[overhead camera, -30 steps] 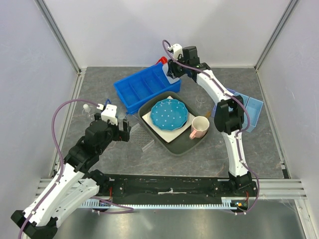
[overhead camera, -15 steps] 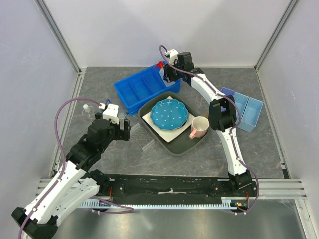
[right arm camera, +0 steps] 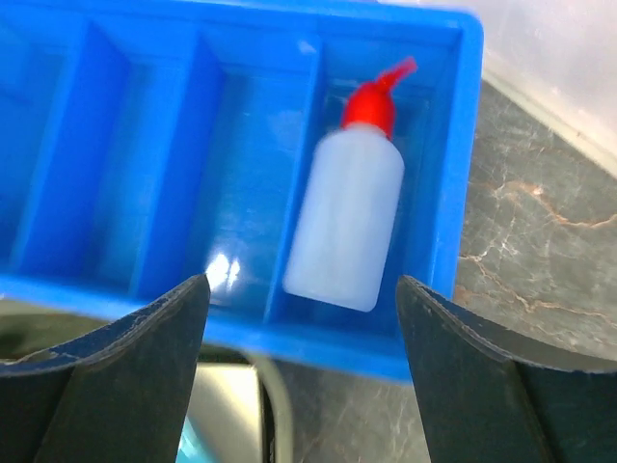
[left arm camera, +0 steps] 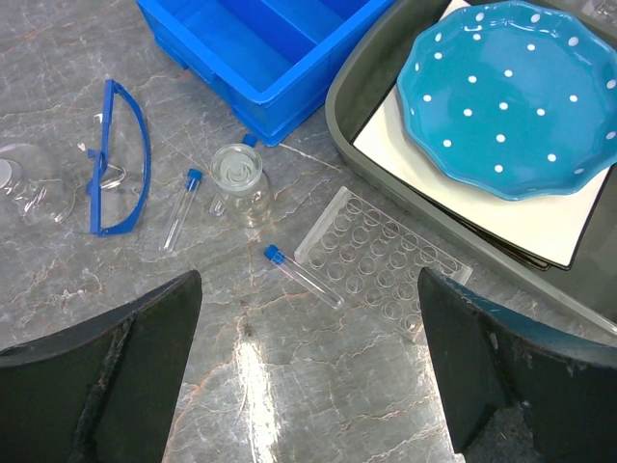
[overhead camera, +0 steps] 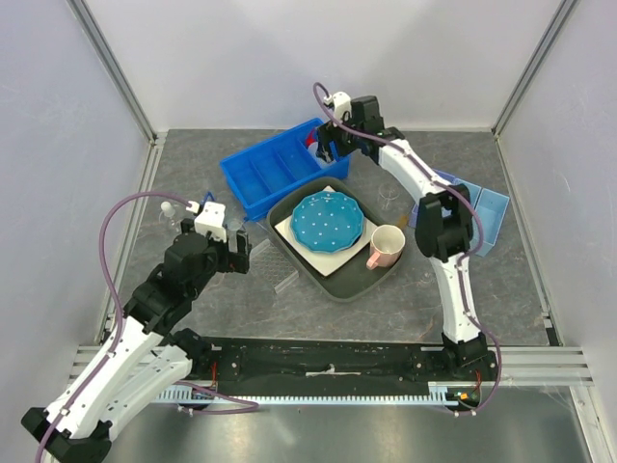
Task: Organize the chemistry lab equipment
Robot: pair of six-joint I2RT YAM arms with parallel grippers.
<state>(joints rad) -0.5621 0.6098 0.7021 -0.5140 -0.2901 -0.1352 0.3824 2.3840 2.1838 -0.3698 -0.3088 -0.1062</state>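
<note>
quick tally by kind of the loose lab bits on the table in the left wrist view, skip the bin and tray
blue-capped vials: 2
blue goggles: 1
clear rack: 1
clear glass vessels: 2
total: 6

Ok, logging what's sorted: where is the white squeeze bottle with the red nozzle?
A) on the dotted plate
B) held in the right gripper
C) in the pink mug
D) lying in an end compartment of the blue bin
D: the squeeze bottle lies in the blue bin's end compartment, below the open right gripper.
</note>
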